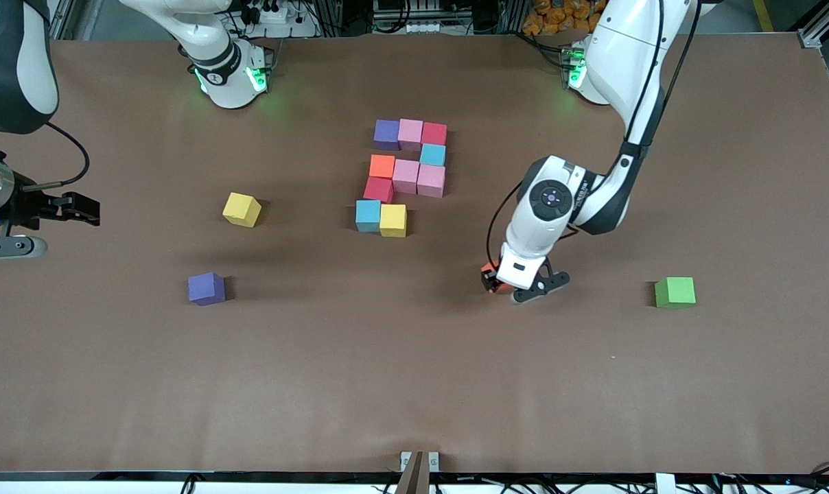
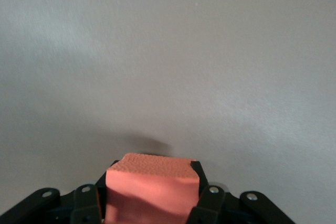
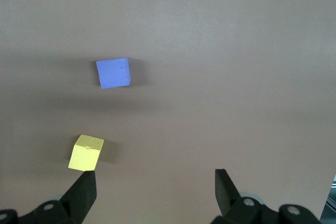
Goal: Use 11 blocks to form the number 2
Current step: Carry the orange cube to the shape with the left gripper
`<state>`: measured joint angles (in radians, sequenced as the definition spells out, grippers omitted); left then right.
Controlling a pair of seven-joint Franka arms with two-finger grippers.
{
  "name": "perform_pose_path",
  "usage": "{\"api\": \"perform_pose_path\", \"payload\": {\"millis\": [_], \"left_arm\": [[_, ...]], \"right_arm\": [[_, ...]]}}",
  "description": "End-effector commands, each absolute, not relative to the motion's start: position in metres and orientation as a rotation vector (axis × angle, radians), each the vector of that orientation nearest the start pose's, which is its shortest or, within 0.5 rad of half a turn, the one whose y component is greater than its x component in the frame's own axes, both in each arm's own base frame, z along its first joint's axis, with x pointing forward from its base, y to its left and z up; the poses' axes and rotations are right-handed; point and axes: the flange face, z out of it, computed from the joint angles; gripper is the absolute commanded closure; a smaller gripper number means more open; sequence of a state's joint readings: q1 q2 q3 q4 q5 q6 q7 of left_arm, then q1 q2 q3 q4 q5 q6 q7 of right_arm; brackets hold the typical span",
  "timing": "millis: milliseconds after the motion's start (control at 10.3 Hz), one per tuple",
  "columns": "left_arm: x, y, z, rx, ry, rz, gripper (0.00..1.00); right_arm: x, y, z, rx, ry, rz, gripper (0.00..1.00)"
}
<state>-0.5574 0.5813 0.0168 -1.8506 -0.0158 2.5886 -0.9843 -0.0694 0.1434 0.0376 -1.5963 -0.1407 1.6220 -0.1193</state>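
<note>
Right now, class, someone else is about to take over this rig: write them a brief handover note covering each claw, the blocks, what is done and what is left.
Left claw: shut on an orange block, low over the table between the digit and the green cube.
Right claw: open, empty, waiting at the right arm's end of the table.
Done: ten blocks in the digit: top row, the blue below it, middle row, red, then blue and yellow in the bottom row.
Left: set the orange block beside that yellow to finish the bottom row.
Loose: a yellow block and a purple block.
</note>
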Motion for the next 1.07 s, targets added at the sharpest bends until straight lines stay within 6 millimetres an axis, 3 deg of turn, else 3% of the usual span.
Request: {"api": "perform_pose_path", "payload": {"millis": [0,292,389,584,973], "left_arm": [[0.555,-0.355,0.228,-3.129,-0.929,-0.181,0.76],[0.536,-0.39,0.227,-3.055,-1.213,-0.131,0.76],[0.52,-0.406,0.224,-3.016,-1.257,-0.093,0.76],[0.509,-0.426,0.229,-2.9,-1.406,-0.037,0.76],[0.487,-0.453,0.229,-2.7,-1.592,0.038,0.76]], "right_arm": [[0.594,-0.038,0.535,-3.216,-0.141,0.214,0.0],[0.575,-0.021,0.545,-3.136,-0.009,0.185,0.0],[0.566,-0.008,0.549,-3.14,0.022,0.183,0.0],[0.552,0.012,0.554,-3.15,0.032,0.159,0.0],[0.523,0.022,0.549,-3.171,0.047,0.074,0.0]]}}
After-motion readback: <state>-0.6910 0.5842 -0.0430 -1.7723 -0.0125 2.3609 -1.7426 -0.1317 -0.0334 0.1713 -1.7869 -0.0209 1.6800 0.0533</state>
